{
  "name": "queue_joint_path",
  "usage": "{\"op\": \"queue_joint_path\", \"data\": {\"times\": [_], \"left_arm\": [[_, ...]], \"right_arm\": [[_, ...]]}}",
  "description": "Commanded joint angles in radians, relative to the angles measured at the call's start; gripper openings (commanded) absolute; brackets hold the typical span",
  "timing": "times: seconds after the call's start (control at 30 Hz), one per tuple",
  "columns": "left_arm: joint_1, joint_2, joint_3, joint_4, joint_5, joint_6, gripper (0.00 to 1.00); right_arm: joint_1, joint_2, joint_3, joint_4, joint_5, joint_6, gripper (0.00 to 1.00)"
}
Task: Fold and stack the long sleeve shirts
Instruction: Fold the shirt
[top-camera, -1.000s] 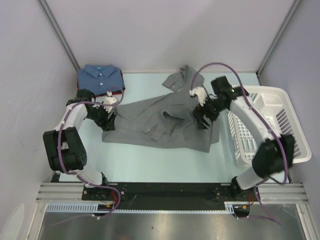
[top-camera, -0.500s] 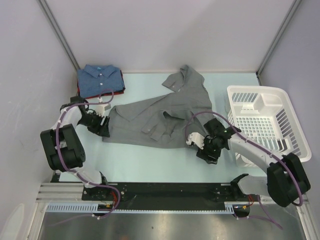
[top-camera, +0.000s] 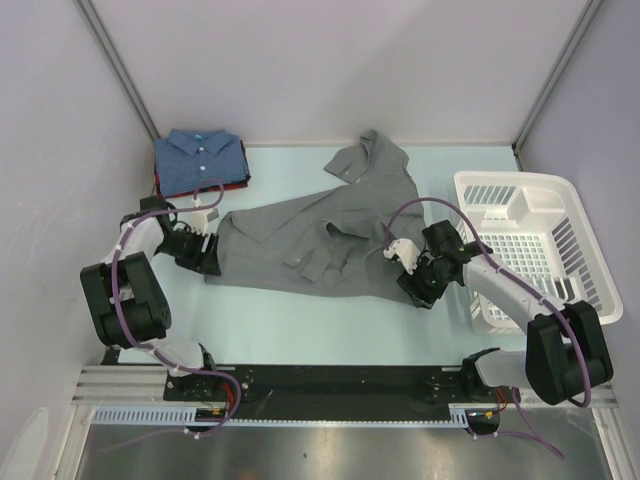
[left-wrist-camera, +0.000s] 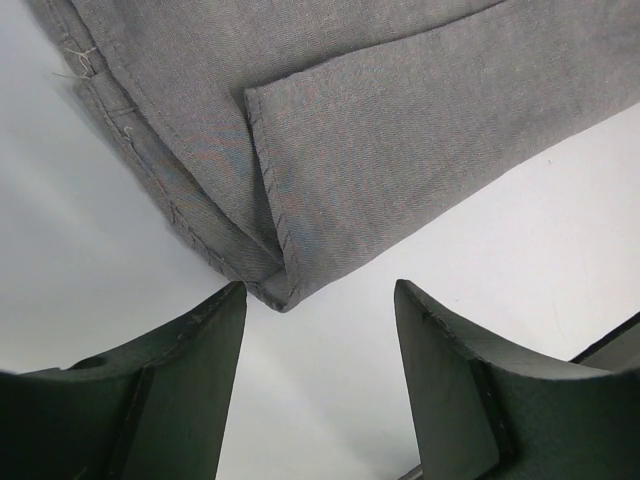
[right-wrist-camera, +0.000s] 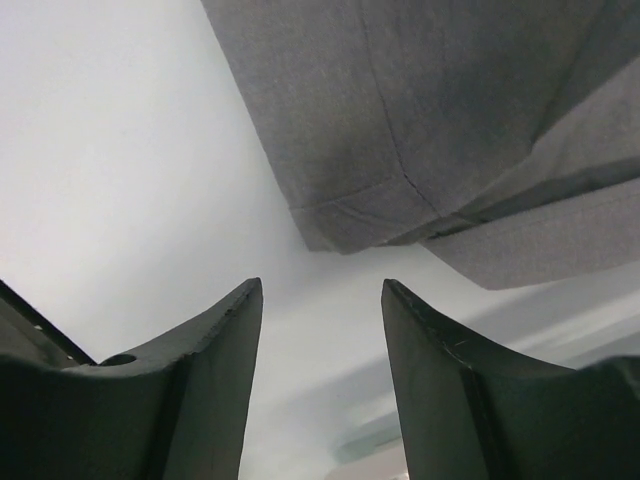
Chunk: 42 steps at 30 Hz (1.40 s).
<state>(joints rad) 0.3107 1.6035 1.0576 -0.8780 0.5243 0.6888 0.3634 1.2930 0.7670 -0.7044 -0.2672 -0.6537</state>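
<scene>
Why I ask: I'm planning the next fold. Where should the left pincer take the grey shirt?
Take the grey shirt by its pointed hem corner, lying flat on the table just ahead of the open left pincer. Come low from that left end, probably sliding one finger under the doubled edge: the cloth is spread flat, so only edges offer a bite.

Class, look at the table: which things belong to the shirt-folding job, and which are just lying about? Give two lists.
Belongs to the job: grey shirt, spread out mid-table; blue shirt, folded in the far left corner.
Lying about: white basket, at the right.
</scene>
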Motion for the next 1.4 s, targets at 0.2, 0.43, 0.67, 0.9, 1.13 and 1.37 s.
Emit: {"op": "queue_joint_path", "data": {"times": [0.2,0.43,0.67,0.9,1.13,1.37], "left_arm": [[0.01,-0.004,-0.024,0.031,0.045,-0.011,0.68],[0.01,-0.033,-0.116,0.04,0.019,0.043,0.69],[0.008,-0.045,-0.168,0.109,-0.017,0.041,0.64],[0.01,-0.024,-0.137,0.132,-0.02,0.044,0.28],[0.011,-0.002,-0.058,0.024,-0.124,0.176,0.0],[0.011,-0.056,-0.048,-0.07,-0.171,0.271,0.0]], "right_arm": [[0.009,0.077,-0.012,0.049,-0.066,0.068,0.54],[0.002,0.172,0.011,0.088,-0.063,0.088,0.29],[-0.003,0.219,0.038,0.063,-0.053,0.097,0.0],[-0.015,0.206,0.086,-0.02,-0.029,0.049,0.0],[-0.06,0.193,0.146,-0.158,-0.009,-0.056,0.0],[-0.06,0.192,0.141,-0.314,-0.013,-0.149,0.0]]}}
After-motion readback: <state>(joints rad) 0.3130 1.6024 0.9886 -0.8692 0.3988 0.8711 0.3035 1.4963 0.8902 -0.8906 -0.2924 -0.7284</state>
